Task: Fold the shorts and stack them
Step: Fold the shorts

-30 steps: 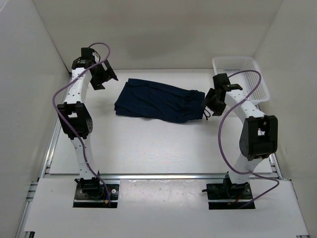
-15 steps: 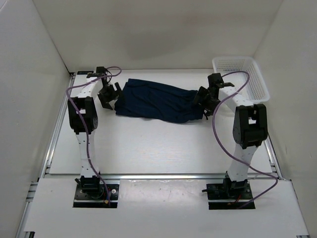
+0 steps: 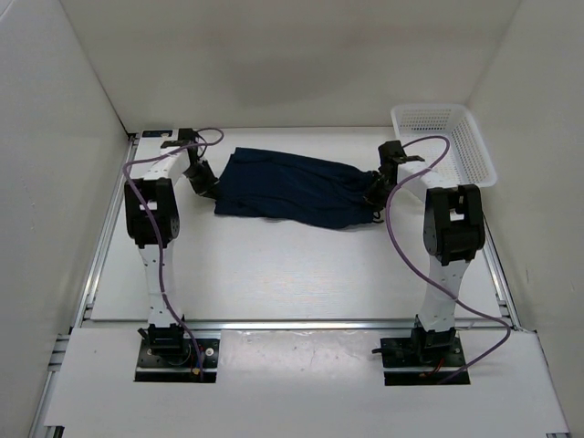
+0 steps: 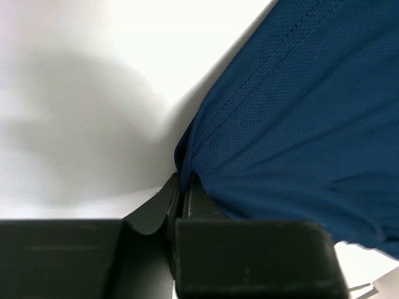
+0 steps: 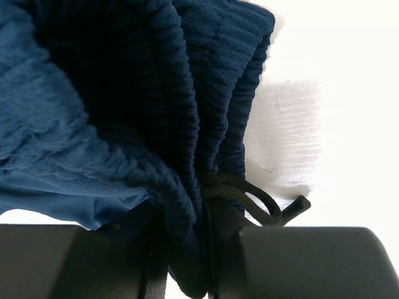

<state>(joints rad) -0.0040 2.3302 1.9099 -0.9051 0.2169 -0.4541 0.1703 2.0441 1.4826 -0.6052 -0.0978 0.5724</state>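
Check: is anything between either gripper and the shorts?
Nothing visible. The left gripper pinches the shorts at the leg hem, and the right gripper pinches the waistband beside the drawstring.

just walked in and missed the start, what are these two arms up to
Two robot arms are working on a pair of navy shorts lying on the table. The left claw is pinched shut on the leg-hem end. The right claw is shut on the waistband by the drawstring. Nothing looks lifted yet. A white mesh basket sits far right.
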